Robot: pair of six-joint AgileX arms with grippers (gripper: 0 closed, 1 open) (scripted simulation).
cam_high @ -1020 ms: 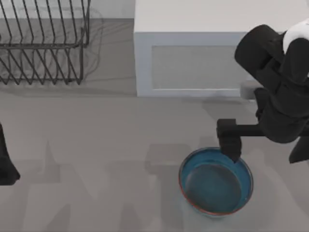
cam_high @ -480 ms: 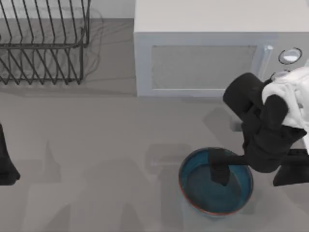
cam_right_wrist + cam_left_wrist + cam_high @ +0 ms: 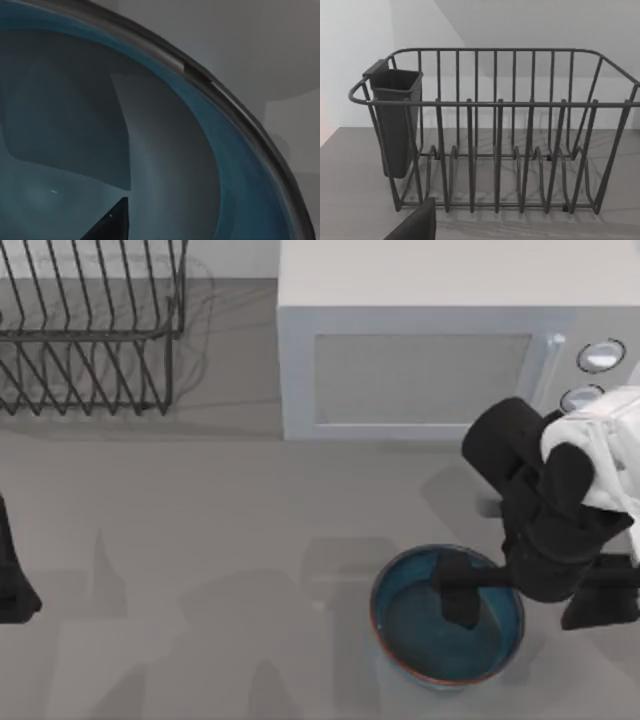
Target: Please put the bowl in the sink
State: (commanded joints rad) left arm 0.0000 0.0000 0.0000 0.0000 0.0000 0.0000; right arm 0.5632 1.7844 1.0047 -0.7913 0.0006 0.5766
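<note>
The grasping step is in hand: the right pincer (image 3: 462, 602) reaches into the bowl (image 3: 420, 640), which sits on the bench (image 3: 200, 540) in front of the microwave (image 3: 420, 370). Whether its fingers are apart or together I cannot tell. Next it needs a firm clamp on the rim before lifting; the left arm is parked at the bench's left edge.

Right arm (image 3: 555, 510): matte black, built of bulky rounded cylindrical segments; one white shell section with soft folds at the upper end, near the top view's right edge. A slim black bar runs out from the wrist to the right gripper (image 3: 458, 598), a dark, blocky, squared piece. No markings, screws or cables discernible. Its wrist view carries a black, sharp-cornered wedge of the gripper. Left arm (image 3: 14, 575): a black, angular sliver at the top view's left edge; a flat, dark grey corner in the left wrist view.
</note>
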